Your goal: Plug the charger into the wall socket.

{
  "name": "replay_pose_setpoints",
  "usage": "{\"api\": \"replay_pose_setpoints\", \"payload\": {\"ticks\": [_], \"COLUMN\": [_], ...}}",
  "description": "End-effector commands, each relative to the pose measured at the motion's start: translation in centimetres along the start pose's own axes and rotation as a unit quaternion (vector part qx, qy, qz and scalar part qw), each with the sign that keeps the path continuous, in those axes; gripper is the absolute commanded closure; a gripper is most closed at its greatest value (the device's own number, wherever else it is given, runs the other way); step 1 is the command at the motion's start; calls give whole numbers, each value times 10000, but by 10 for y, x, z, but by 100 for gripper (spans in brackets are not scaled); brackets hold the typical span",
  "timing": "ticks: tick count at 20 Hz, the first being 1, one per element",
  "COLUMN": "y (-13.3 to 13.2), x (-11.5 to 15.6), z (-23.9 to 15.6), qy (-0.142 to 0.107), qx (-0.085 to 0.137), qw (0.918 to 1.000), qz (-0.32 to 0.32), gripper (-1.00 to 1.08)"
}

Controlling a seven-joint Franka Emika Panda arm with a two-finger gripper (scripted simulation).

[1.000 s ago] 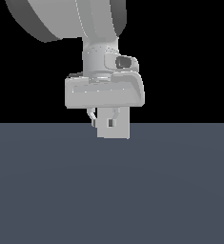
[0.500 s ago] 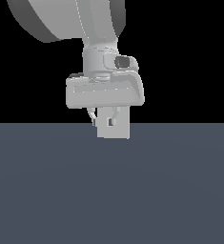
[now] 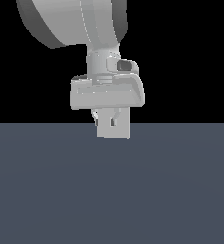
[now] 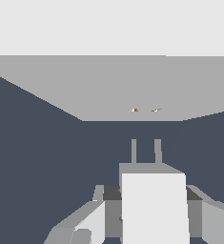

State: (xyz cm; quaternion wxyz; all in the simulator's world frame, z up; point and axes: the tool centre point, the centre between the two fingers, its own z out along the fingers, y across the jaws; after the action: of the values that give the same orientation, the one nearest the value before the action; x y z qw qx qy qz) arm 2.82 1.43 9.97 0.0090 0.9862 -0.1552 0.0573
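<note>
The arm hangs down from the top of the exterior view, its broad pale wrist housing sitting level, and below it the claw (image 3: pixel 111 120) is pinching the charger (image 3: pixel 113 128), which I can't make out there; the wall socket is the small pale grey block that shows just under the housing at the line where the black background meets the dark blue-grey desk (image 3: pixel 111 190). The block sits upright and square in that view, with a little dark fingertip of the claw showing against it. From the wrist view the charger (image 4: pixel 154 205) fills the near part of the frame, its flat pale face towards the camera, with the claw's fingers (image 4: pixel 87 224) flanking it on either side and pressed against its flanks. Two short thin prongs (image 4: pixel 145 151) stick out from its far end, side by side and parallel, pointing straight away from the camera. Beyond them stands the wall socket (image 4: pixel 113 90), a wide flat pale grey plate rising upright from the desk, and two tiny marks at its centre (image 4: pixel 144 110) lie almost in line with the prongs. A strip of dark desk shows between the prong tips and the foot of the plate, so the charger is near the socket but apart from it, not touching.
</note>
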Motion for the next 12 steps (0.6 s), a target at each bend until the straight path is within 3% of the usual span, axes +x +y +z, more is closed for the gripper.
{"api": "replay_pose_setpoints", "payload": {"ticks": [1, 12], "y": [0, 0], "x": [9, 33], "z": [1, 4], "qy": [1, 0], "qx": [1, 0], "qw": [10000, 10000], "qz": [3, 13], "gripper": [108, 108]}}
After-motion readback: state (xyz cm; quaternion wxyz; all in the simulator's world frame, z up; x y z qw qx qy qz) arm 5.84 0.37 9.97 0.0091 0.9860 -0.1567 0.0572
